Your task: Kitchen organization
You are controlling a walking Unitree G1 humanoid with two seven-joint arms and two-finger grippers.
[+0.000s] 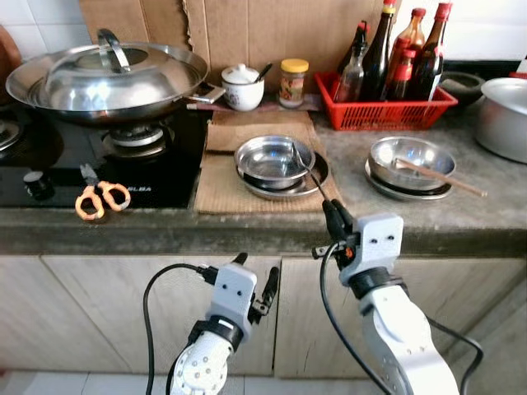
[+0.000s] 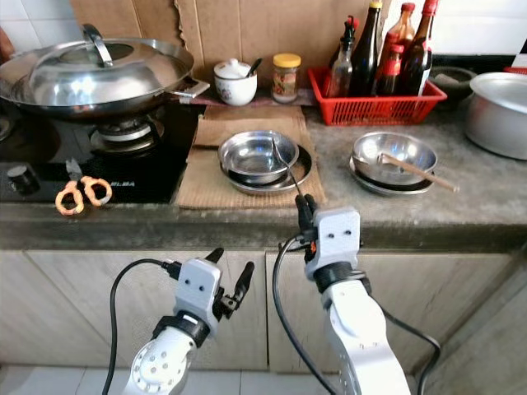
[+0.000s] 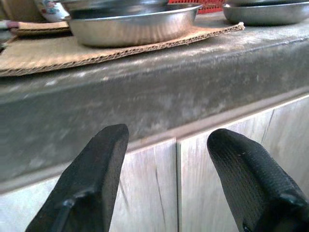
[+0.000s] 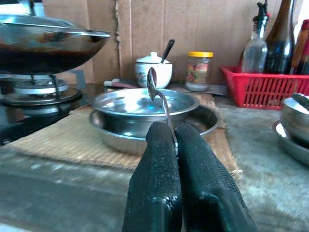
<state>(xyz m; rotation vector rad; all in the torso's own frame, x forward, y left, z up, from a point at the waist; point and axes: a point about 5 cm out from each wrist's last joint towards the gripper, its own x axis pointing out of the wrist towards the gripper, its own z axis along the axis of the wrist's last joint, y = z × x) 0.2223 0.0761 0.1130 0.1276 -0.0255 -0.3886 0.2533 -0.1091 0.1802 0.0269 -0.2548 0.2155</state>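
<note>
the right hand (image 4: pixel 176 145) was clamped on the handle of a spoon (image 4: pixel 153 89), its fingers pressed together at the front edge of the tabletop (image 1: pixel 387 218). the spoon reached forward from the hand, slanting slightly upward, with its head over a steel bowl (image 1: pixel 273 159) that sat in a shallow plate (image 1: pixel 317 177) on a cardboard mat (image 1: pixel 222 188).

the left hand (image 1: pixel 255 288) hung below the tabletop edge, in front of the cabinet doors (image 3: pixel 159 188), its fingers (image 3: pixel 91 183) spread apart and holding nothing.

to the right of the mat, another bowl (image 1: pixel 412 160) on its own plate held a wooden stick (image 1: pixel 440 176). behind these stood a red basket (image 1: pixel 383 111) of sauce bottles (image 1: pixel 412 58), a yellow-lidded jar (image 1: pixel 292 82) with an unreadable label, and a white pot (image 1: pixel 242 87) with a spoon in it. a steel pan (image 1: pixel 504 117) sat at the far right.

on the left, a black gas hob (image 1: pixel 99 169) carried a lidded wok (image 1: pixel 107 78). orange-handled scissors (image 1: pixel 100 197) lay on the hob's front, next to printed white letters that read as "lba", the start of the word hidden.
</note>
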